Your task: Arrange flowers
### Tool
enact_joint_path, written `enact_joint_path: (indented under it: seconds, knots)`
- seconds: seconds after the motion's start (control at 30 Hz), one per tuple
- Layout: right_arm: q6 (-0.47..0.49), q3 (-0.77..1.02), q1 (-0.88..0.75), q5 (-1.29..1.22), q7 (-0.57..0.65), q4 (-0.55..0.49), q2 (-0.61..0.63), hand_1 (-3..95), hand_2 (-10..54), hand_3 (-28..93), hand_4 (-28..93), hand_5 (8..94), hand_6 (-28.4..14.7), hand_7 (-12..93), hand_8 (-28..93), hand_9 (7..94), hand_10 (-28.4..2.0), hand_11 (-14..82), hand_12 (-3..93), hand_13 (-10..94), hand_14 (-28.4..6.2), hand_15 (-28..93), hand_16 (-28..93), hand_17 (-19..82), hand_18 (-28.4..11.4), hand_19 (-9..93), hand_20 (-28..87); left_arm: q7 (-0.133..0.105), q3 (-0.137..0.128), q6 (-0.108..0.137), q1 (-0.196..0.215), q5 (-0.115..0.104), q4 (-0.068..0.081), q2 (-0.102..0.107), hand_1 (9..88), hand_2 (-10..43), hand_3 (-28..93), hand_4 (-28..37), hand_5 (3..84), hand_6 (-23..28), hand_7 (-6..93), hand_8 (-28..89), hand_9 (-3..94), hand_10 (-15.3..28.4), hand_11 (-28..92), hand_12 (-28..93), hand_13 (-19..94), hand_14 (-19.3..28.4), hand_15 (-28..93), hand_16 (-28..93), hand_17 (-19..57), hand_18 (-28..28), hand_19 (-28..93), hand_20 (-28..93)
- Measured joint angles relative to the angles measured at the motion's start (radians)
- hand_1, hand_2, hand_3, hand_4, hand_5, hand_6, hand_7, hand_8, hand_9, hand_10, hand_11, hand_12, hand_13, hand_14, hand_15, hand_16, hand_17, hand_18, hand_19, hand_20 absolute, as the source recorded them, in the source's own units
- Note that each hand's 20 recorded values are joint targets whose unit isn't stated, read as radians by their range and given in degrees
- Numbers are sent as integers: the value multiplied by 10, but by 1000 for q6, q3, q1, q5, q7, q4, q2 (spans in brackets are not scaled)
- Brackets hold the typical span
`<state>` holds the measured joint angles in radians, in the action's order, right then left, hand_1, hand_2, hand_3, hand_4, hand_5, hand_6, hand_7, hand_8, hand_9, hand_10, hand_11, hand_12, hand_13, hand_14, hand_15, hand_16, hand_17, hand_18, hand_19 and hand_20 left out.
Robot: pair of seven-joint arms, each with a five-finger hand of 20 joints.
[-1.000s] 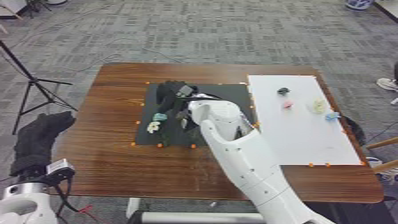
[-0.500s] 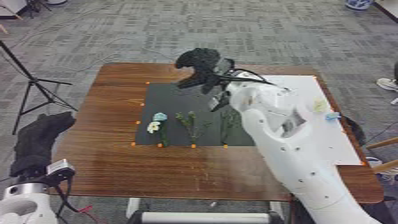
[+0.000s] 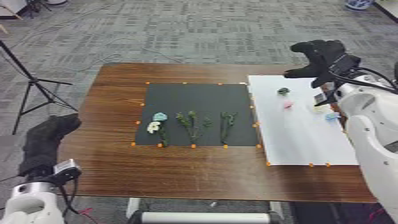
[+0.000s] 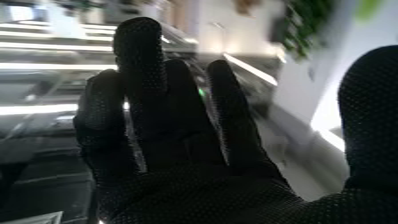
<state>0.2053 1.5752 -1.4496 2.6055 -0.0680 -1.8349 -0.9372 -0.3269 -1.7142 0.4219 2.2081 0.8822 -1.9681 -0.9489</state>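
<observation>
Above the far right part of the table, my right hand (image 3: 322, 57) is raised with its fingers apart and nothing in them. The right wrist view has the same hand (image 4: 178, 150) with straight fingers and the thumb spread. My left hand (image 3: 49, 134) is beyond the table's left side. On the black mat (image 3: 187, 95) lie a blue flower (image 3: 160, 117), a white flower (image 3: 154, 127) and green stems (image 3: 192, 125), with another green stem (image 3: 227, 122) to their right. The white sheet (image 3: 306, 142) holds a dark green flower head (image 3: 283, 91), a pink one (image 3: 288, 105) and a blue one (image 3: 332, 116).
Small orange markers (image 3: 194, 146) line the mat and sheet on the brown table (image 3: 204, 172). A black tripod (image 3: 34, 80) stands on the floor to the left. My right forearm passes over the sheet's right edge.
My right hand has moved from over the black mat to the far right, uncovering the stems on the mat. My left hand has shifted slightly.
</observation>
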Motion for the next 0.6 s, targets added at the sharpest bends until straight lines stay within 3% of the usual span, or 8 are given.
enact_joint_path:
  seconds: [0.07, 0.1, 0.13, 0.2, 0.33, 0.43, 0.6]
  knots:
    - [-1, 34, -27, 12, 0, 31, 7, 217, -95, 701, -209, 458, -24, 153, -75, 505, -147, 72, 173, 596, -157, 503, 310, 288, -246, 731, 543, 28, 93, 109, -47, 10, 0, 29, 259, 182, 673, -283, 583, 8, 232, -82, 549, 135, 251, 157, 431, 170, 256, 3, 95, 107, 84, 204]
    - [-2, 53, -42, 12, -1, 45, 9, 221, -95, 707, -212, 465, -20, 164, -77, 514, -145, 75, 174, 601, -154, 504, 308, 290, -245, 732, 544, 35, 129, 148, -73, 10, 0, 38, 259, 182, 673, -283, 583, 8, 233, -82, 549, 135, 251, 157, 432, 170, 256, 3, 94, 107, 84, 203]
    - [-3, 72, -58, 12, -3, 59, 10, 228, -95, 713, -216, 472, -15, 174, -86, 523, -141, 79, 172, 609, -151, 504, 308, 292, -244, 733, 545, 38, 147, 163, -94, 10, 0, 39, 259, 182, 673, -283, 583, 8, 233, -82, 549, 135, 251, 157, 432, 170, 257, 3, 94, 107, 84, 203]
    - [-11, 111, -94, 14, -13, 80, 10, 239, -95, 722, -218, 494, -6, 188, -91, 552, -131, 91, 171, 625, -148, 509, 308, 298, -242, 738, 548, 39, 142, 152, -119, 9, -3, 35, 259, 182, 673, -283, 583, 7, 232, -82, 549, 135, 251, 157, 433, 170, 258, 3, 94, 107, 85, 203]
    - [-82, 165, -165, 47, -41, 124, 8, 254, -95, 724, -227, 516, 7, 210, -104, 575, -124, 105, 167, 637, -144, 513, 310, 301, -239, 739, 550, 37, 89, 81, -122, 8, -15, 24, 260, 181, 671, -283, 583, 8, 232, -82, 549, 135, 251, 156, 433, 170, 258, 2, 94, 107, 85, 202]
    - [-116, 177, -194, 81, -54, 163, 6, 257, -95, 725, -226, 517, 7, 213, -109, 577, -124, 107, 166, 640, -144, 514, 311, 304, -239, 741, 551, 36, 84, 77, -119, 8, -20, 24, 260, 181, 671, -283, 583, 7, 233, -82, 549, 136, 251, 157, 433, 171, 259, 2, 94, 107, 86, 202]
    - [-93, 194, -206, 102, -61, 211, -16, 258, -95, 734, -223, 519, 8, 217, -112, 579, -124, 107, 163, 644, -144, 515, 312, 306, -239, 743, 552, 34, 85, 81, -108, 8, -24, 24, 260, 180, 671, -283, 583, 7, 232, -82, 550, 136, 251, 158, 434, 172, 261, 2, 94, 107, 87, 202]
